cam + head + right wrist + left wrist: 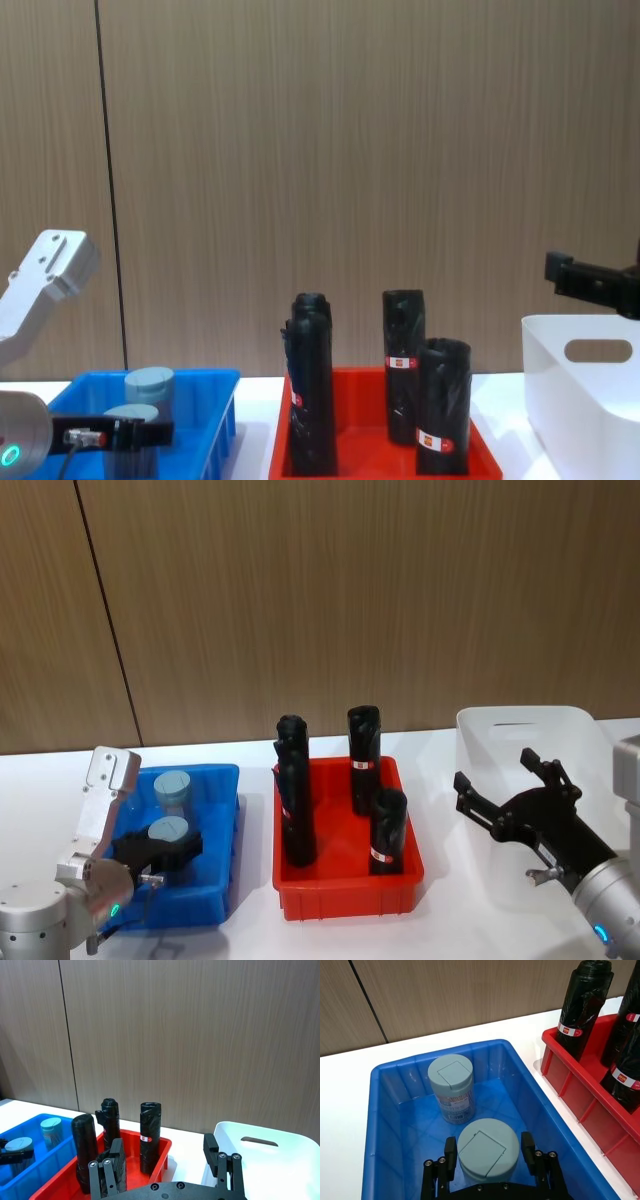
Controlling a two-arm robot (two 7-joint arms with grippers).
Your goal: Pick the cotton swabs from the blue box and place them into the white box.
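Observation:
Two cotton swab tubs with grey-blue lids stand in the blue box (215, 776) (385, 1110). My left gripper (163, 846) (489, 1156) is down inside the box, closing on the nearer tub (168, 828) (482, 1145), one finger at each side. The other tub (172, 786) (451, 1085) stands free behind it. At the table's right end sits the white box (520, 720) (265, 1129) (560, 400). My right gripper (493, 772) (164, 1147) hovers open over its near left side, holding nothing.
A red tray (345, 895) (370, 380) stands between the two boxes and holds several upright black wrapped rolls (363, 745) with red-white labels. A wooden panel wall runs behind the white table.

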